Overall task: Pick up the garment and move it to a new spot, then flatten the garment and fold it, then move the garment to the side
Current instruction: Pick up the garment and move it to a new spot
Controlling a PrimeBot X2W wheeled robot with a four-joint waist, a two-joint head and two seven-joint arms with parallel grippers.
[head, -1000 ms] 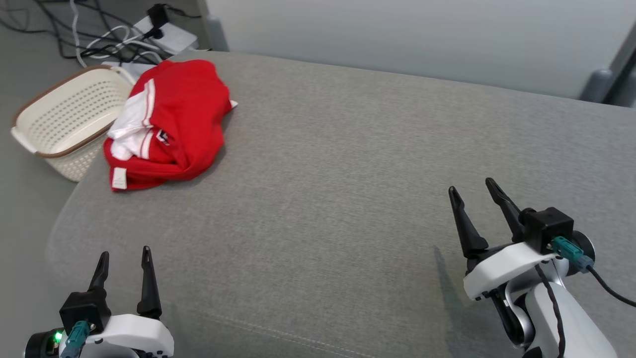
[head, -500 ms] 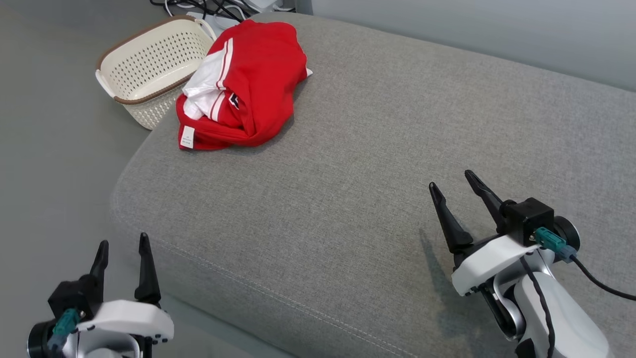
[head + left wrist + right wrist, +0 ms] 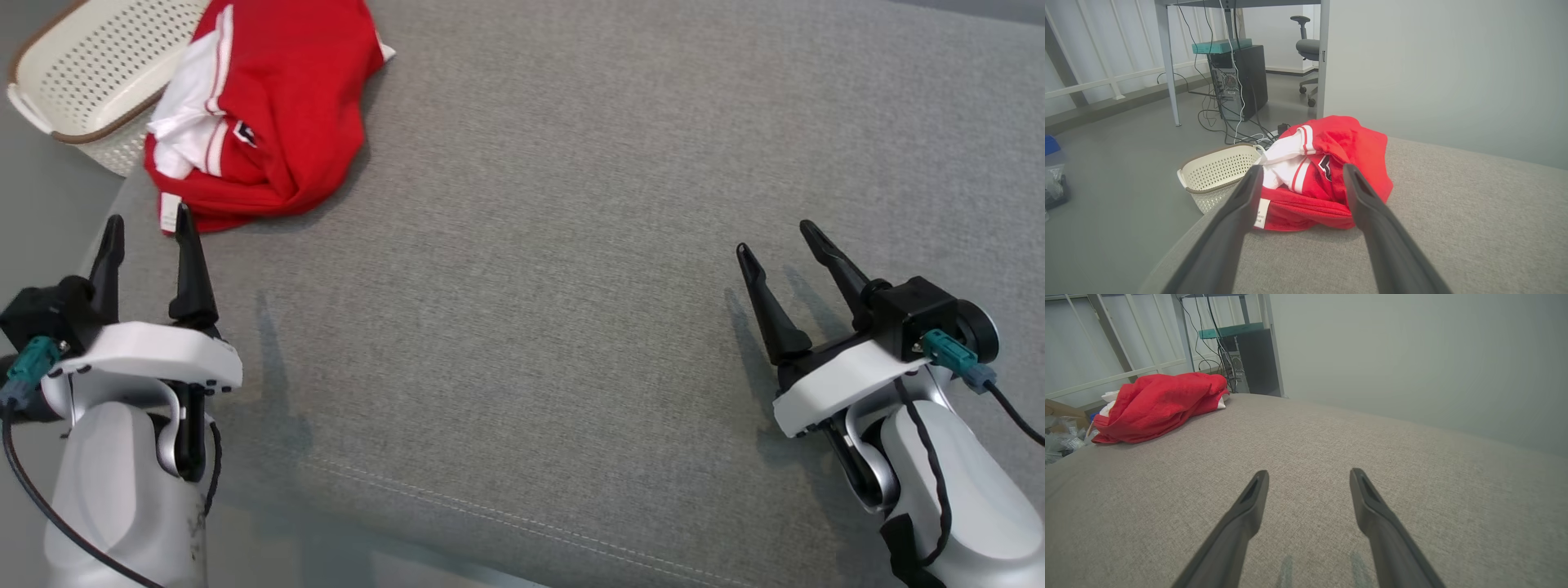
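The head camera has swung, so the whole view has shifted. Even so, the left hand (image 3: 148, 216) has come much nearer the garment (image 3: 286, 98) than a second ago. The basket (image 3: 73, 73) sits ahead and left of this hand, off the cushion (image 3: 531, 286). The crumpled red-and-white garment lies straight ahead, its label just past the fingertips, untouched. I judge the first pick-up is about to begin. The left hand is spread wide and holds nothing. The right hand (image 3: 774, 237), with the garment well away to its left, is equally wide and empty above bare cushion.
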